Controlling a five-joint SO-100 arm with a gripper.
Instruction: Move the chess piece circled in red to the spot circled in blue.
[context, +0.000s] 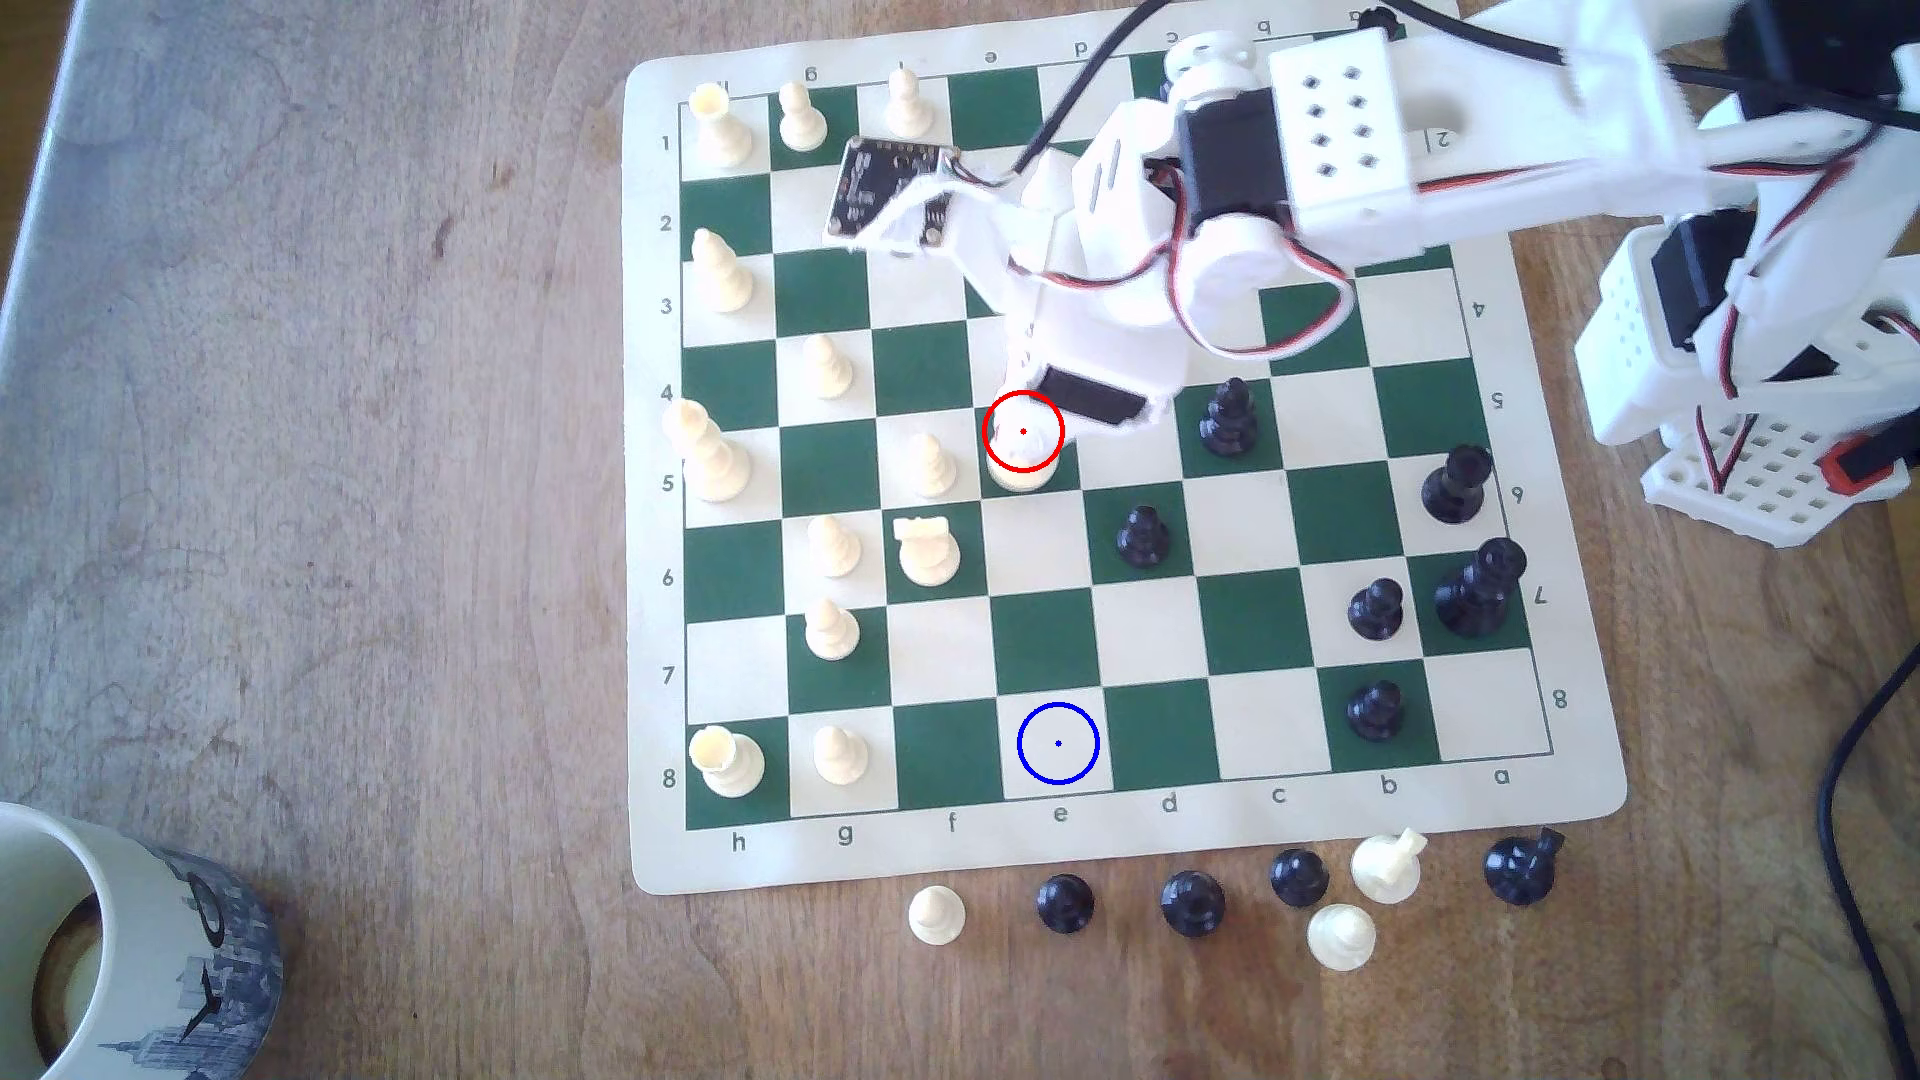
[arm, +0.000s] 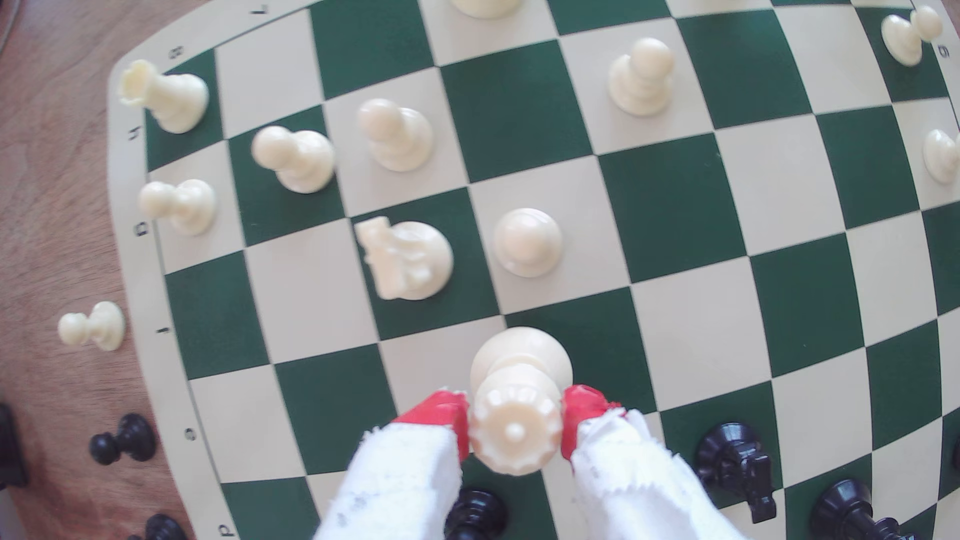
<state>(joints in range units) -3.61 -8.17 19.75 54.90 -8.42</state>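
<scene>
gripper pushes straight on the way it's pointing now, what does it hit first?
The gripper points down; its red fingertips already flank the crown of the cream-white plastic piece. Going on, they'd probably reach its wide base, then the board. Depth unclear.

green and cream checkered board (context: 1252, 623), cream queen (arm: 514, 410), red-tipped white claw (arm: 515, 428), black pawns (context: 1143, 535)

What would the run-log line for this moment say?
phase: lift | gripper: red-tipped jaws shut on cream-white crowned plastic chess piece | piece: lifted off red-ringed green square | target: blue-ringed cream square, unoccupied
</scene>
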